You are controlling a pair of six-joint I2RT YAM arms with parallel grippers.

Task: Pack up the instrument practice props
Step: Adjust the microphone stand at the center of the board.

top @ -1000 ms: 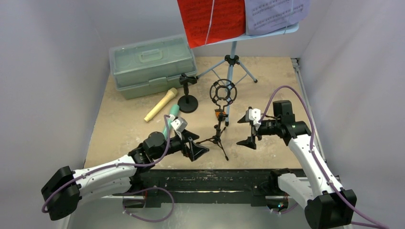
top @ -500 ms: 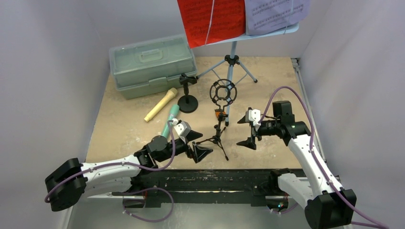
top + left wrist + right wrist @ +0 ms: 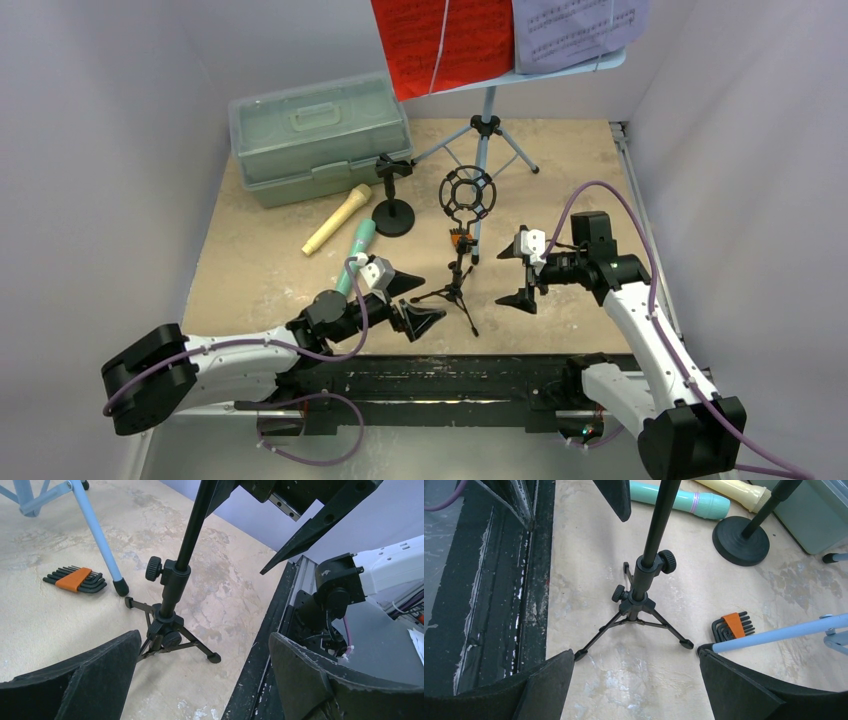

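Left claw (image 3: 417,302) spread wide and empty, right claw (image 3: 516,275) likewise, ring-top tripod mic holder (image 3: 458,272) standing between them

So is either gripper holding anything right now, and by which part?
Nothing is held. The left gripper and right gripper are both open, and the tripod holder stands untouched between them.

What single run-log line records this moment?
left gripper: jaws open, empty | right gripper: jaws open, empty | tripod mic holder: upright between them, untouched

Left pincer (image 3: 428,300) and right pincer (image 3: 500,277) face each other well above the table, both spread wide, empty.
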